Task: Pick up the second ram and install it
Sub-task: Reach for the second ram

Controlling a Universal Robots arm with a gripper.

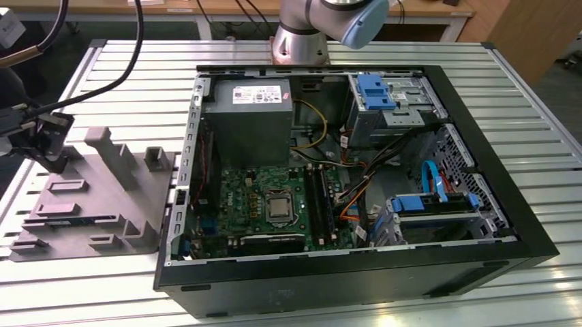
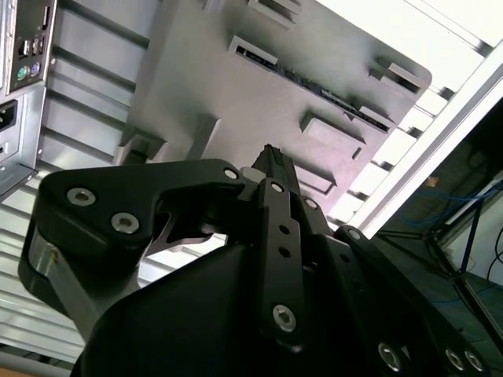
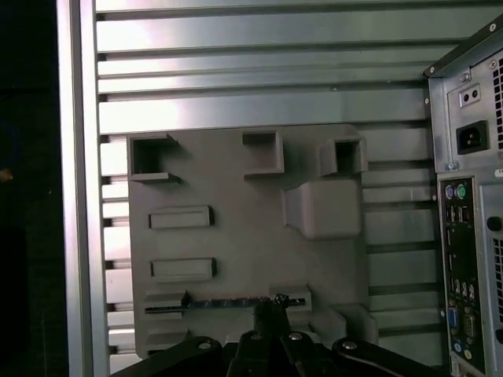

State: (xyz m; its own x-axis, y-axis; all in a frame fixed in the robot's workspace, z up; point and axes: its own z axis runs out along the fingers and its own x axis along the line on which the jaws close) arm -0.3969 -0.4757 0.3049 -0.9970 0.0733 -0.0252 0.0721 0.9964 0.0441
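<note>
Hovering above the second ram (image 3: pixel 228 302), which lies slotted in the grey fixture tray (image 3: pixel 236 236), the gripper (image 3: pixel 271 308) seemingly holds nothing. It is fully closed; pick-up calls for squaring onto the stick's thin edge.

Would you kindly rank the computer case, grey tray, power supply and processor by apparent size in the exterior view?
Largest to smallest:
1. case
2. tray
3. power supply
4. processor
The gaps are plain; no two look alike.
</note>
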